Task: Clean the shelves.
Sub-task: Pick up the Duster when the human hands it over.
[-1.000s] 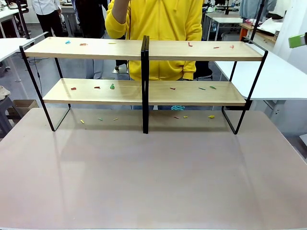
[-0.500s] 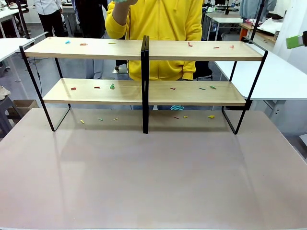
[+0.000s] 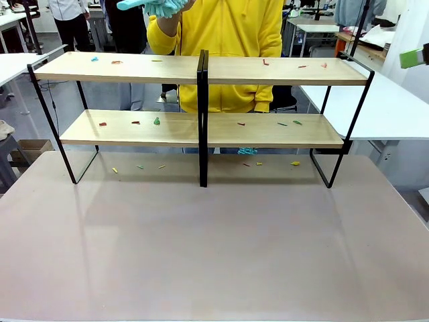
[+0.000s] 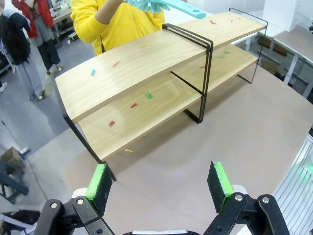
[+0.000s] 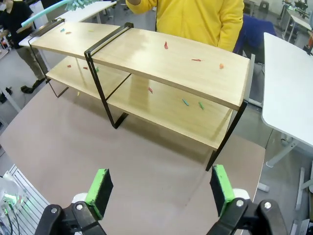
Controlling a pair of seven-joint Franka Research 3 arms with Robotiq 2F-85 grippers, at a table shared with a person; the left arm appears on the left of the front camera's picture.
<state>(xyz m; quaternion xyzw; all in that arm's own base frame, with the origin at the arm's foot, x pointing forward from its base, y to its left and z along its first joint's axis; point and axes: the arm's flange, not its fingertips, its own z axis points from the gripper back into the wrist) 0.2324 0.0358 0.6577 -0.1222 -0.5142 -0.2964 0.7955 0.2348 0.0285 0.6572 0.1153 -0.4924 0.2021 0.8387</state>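
The shelves (image 3: 134,67) stand across the far half of the tabletop, two units side by side, light-wood boards in a black frame. Small coloured scraps (image 3: 157,121) lie on all the boards and on the table under them. Behind the rack, a person in a yellow hoodie (image 3: 228,33) holds a turquoise duster (image 3: 151,5) above the left top board. My left gripper (image 4: 159,183) hangs open over the table, well short of the shelves (image 4: 146,63), with the duster (image 4: 168,5) beyond. My right gripper (image 5: 160,190) is open too, high above the table in front of the shelves (image 5: 171,58).
The grey-beige tabletop (image 3: 214,241) is bare in front of the rack. White tables stand at the right (image 3: 389,107) and left (image 3: 13,64). A cardboard box (image 3: 30,149) sits on the floor at the left. Other people stand farther back.
The person's raised hand has brought the turquoise duster into view above the left top board. The shelves and scraps have not moved.
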